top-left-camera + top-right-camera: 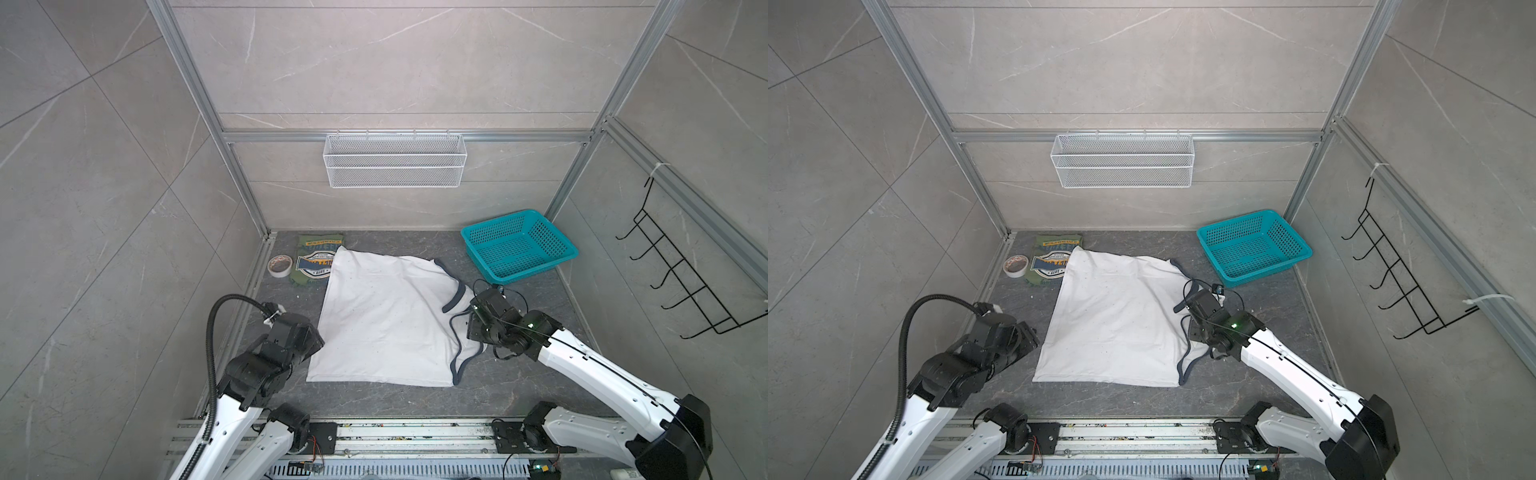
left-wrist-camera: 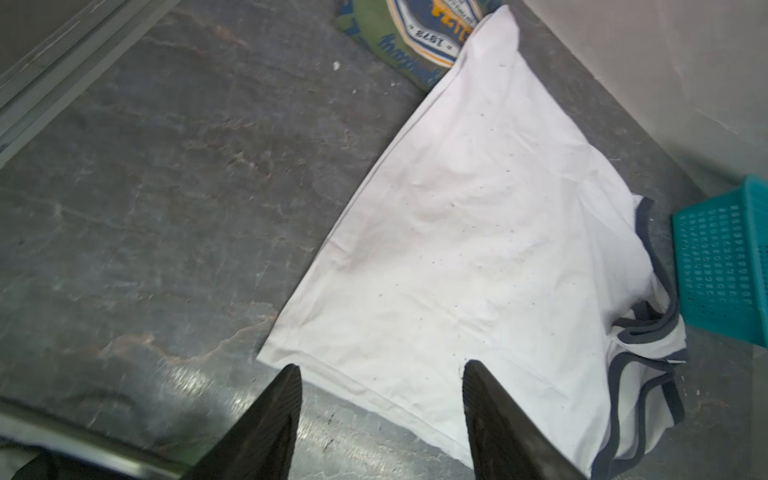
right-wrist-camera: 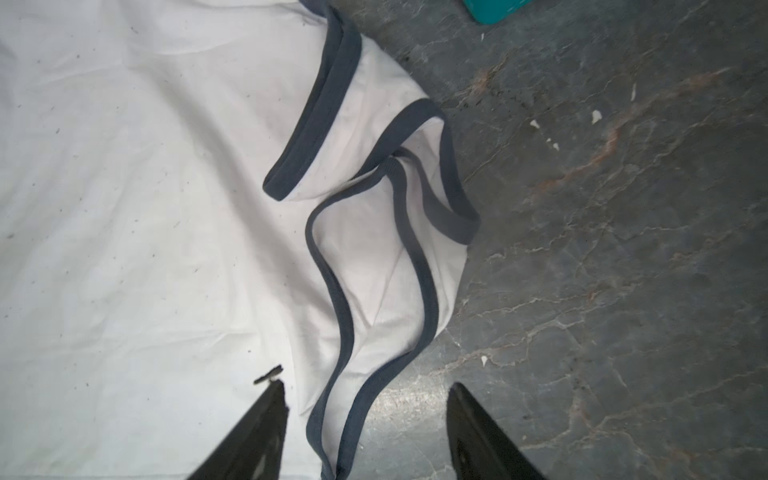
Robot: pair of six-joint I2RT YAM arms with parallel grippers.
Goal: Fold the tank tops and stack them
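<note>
Left gripper (image 2: pixel 382 370) spread wide at the hem, right gripper (image 3: pixel 365 384) likewise by the straps, nothing held: white tank top (image 1: pixel 386 320) lies flat on the table (image 1: pixel 415 399) for my fold, far corner overlapping the folded olive tank top (image 1: pixel 316 266).

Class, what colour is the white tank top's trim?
Dark grey-blue trim, clearest in the right wrist view.

olive tank top (image 1: pixel 311 262) part-hidden under white tank top (image 1: pixel 386 320) (corner overlaps), basket (image 2: pixel 723 266) cropped at edge
</note>
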